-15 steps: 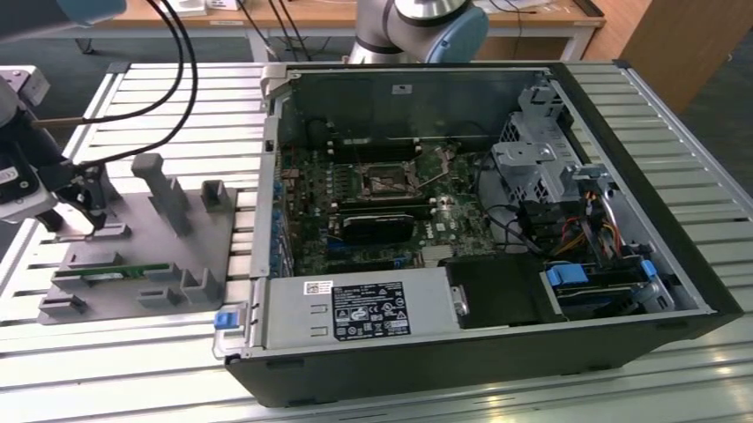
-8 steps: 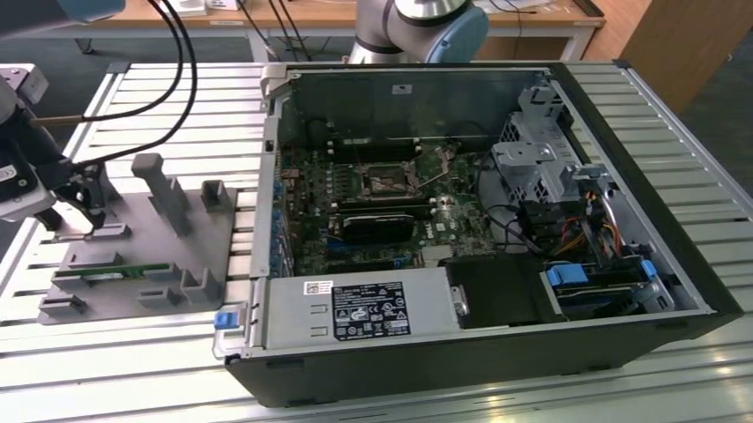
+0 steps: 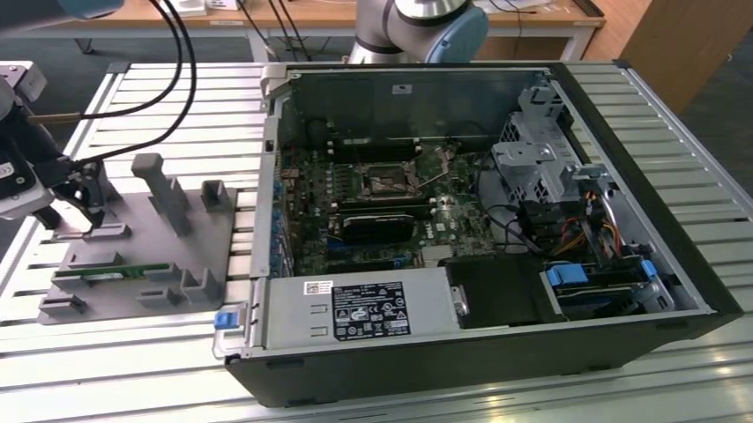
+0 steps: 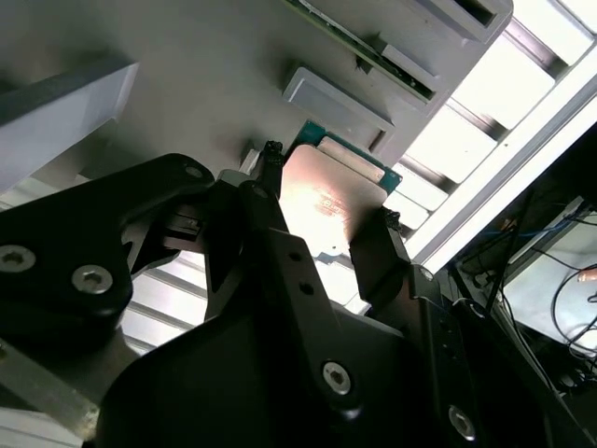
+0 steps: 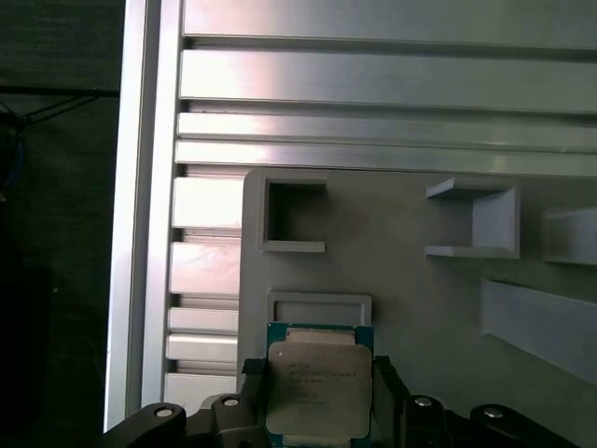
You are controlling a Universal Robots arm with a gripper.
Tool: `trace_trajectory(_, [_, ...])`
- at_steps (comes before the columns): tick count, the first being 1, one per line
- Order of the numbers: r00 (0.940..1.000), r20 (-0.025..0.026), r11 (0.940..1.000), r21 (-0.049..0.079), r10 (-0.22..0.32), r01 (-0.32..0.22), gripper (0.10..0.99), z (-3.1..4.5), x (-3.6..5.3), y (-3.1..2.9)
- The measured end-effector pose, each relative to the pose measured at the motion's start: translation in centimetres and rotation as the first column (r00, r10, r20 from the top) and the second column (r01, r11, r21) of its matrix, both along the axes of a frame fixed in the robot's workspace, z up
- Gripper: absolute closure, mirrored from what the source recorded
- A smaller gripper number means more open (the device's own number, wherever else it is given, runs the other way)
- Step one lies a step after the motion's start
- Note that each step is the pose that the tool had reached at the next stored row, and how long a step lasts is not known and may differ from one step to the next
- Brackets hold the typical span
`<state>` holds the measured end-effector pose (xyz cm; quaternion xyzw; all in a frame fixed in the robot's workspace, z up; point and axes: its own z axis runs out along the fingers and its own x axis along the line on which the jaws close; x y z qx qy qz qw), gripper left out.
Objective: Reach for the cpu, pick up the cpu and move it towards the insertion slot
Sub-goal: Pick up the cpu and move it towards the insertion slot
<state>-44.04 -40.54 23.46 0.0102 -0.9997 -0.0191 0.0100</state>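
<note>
The cpu (image 5: pixel 317 387) is a flat square chip with a silvery top and a teal rim, seen in both wrist views (image 4: pixel 326 201). It sits at the edge of the grey plastic block (image 5: pixel 410 299). My gripper (image 5: pixel 317 392) has one dark finger (image 4: pixel 266 187) against one side of the chip and the other finger (image 4: pixel 378 247) against the opposite side, so it is shut on it. In the exterior view the gripper (image 3: pixel 73 207) hangs over the block's far corner, at the exterior view's left. The insertion slot (image 3: pixel 389 182) lies inside the open computer case, well to the right.
The grey block (image 3: pixel 176 229) carries raised posts and a green memory stick (image 3: pixel 112 273). The open case (image 3: pixel 659 176) has tall black walls, a drive cage and cables. Black cables (image 3: pixel 182 53) hang above the slatted aluminium table (image 3: pixel 118 352).
</note>
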Motion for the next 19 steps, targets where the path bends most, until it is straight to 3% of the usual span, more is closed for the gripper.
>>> trace_trajectory(19, [1.0000, 0.0002, 1.0000, 0.000, 0.000, 0.000, 0.545, 1.18, 0.00, 0.03])
